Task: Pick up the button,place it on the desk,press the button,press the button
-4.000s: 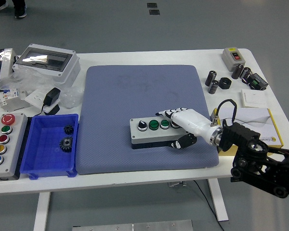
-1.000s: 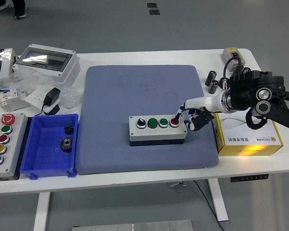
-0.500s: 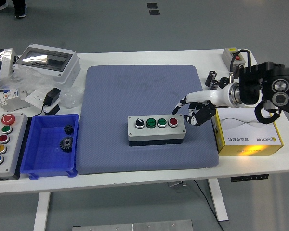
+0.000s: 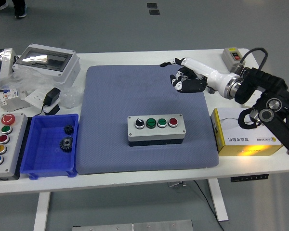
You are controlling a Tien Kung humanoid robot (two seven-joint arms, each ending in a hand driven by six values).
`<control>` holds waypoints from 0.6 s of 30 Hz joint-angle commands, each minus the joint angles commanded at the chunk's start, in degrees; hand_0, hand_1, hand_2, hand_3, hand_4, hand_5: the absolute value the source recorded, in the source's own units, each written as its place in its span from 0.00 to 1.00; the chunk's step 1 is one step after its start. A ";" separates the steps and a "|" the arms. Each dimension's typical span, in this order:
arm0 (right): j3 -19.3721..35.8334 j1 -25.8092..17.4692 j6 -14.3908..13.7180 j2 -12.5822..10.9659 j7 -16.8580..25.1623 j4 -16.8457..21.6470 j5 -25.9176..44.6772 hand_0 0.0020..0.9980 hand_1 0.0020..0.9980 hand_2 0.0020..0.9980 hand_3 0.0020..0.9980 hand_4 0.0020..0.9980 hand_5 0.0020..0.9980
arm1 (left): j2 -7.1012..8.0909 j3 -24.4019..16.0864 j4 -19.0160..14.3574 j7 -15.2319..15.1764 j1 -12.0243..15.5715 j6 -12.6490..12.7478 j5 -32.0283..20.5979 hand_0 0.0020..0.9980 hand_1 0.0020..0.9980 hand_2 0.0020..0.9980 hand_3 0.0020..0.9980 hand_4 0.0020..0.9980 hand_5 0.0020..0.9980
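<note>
Nearest, resting flat on the blue-grey mat (image 4: 111, 96), toward its front and a little right of centre: a grey button box (image 4: 156, 128) with a dark base, carrying a row of four controls on top — a black-and-white selector knob at the left, two green buttons, then a red button at the right end. Left of the mat, a blue bin (image 4: 38, 159) holding two dark gears. Right of the mat, a yellow-and-white carton (image 4: 248, 132), partly covered by the black arm. Farther back, above the mat's far right corner and well apart from the button box, the right hand (image 4: 185, 77), white-backed, index finger extended leftward, remaining dark fingers curled under, gripping nothing. Fingertip detail hard to make out.
</note>
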 joint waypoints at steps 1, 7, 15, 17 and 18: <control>1.25 -1.42 -2.06 1.37 2.06 -0.74 0.96 0.00 0.09 0.25 0.84 0.22 0.16 | 0.01 -0.11 -0.01 0.00 -0.03 -0.01 0.15 0.79 0.76 0.71 0.76 0.70 0.33; 2.62 -8.91 -14.64 8.32 14.74 -4.07 7.38 0.00 0.10 0.32 0.83 0.43 0.29 | 0.02 -0.51 -0.05 0.79 -0.24 -0.69 1.03 0.79 0.76 0.71 0.76 0.70 0.33; 1.92 -13.81 -19.89 8.32 25.35 -5.69 17.53 0.51 0.63 0.65 0.69 0.56 0.29 | 0.16 -0.61 0.00 0.55 -0.37 -0.73 1.10 0.79 0.76 0.71 0.76 0.69 0.32; 2.21 -15.37 -18.91 7.80 26.63 -5.87 20.47 0.51 0.63 0.65 0.69 0.56 0.29 | 0.13 -0.50 0.02 0.42 -0.38 -0.70 0.89 0.79 0.76 0.71 0.76 0.69 0.32; 2.32 -16.09 -18.33 7.52 26.97 -5.93 21.98 0.51 0.63 0.65 0.69 0.56 0.29 | 0.11 -0.45 0.03 0.35 -0.37 -0.68 0.80 0.79 0.76 0.71 0.76 0.69 0.32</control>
